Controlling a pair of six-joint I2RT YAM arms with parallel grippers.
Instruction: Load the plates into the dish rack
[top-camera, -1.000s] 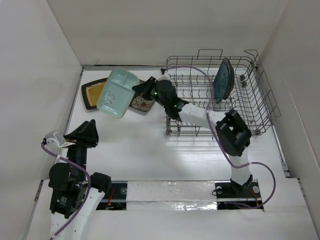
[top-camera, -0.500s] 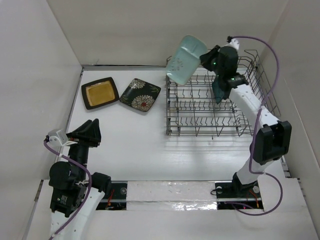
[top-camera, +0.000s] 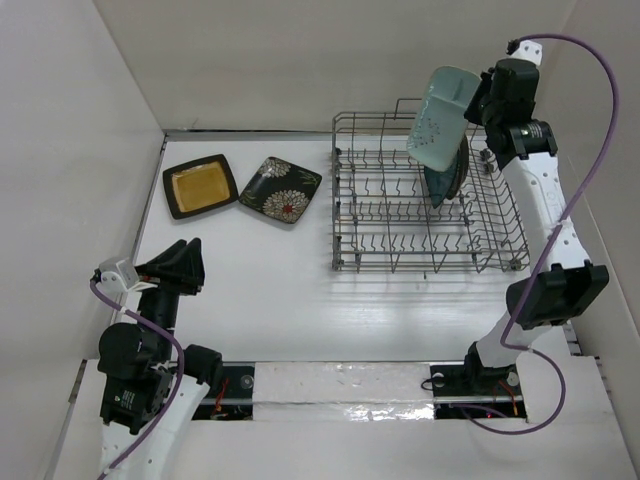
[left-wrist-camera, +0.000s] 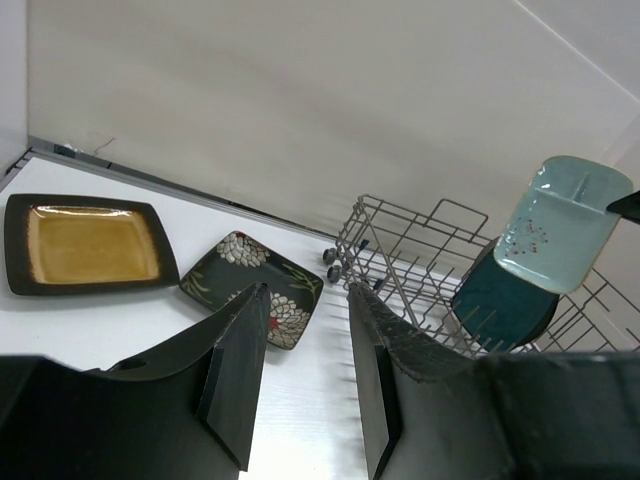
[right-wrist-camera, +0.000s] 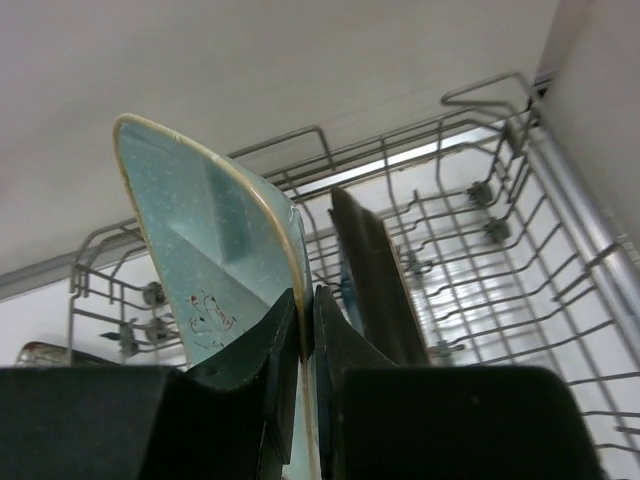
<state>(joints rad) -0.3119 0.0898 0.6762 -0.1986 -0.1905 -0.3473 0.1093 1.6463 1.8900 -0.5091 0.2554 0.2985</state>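
On the wrist view, right pincer (right-wrist-camera: 305, 303) clamps teal plate (right-wrist-camera: 212, 245).

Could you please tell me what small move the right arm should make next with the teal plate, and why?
Probably lower the teal plate straight down into the rack, beside the standing dark plate: the right end effector holds it on edge above the rack, not yet seated.

Teal plate (top-camera: 440, 117) upright above dish rack (top-camera: 390, 215)
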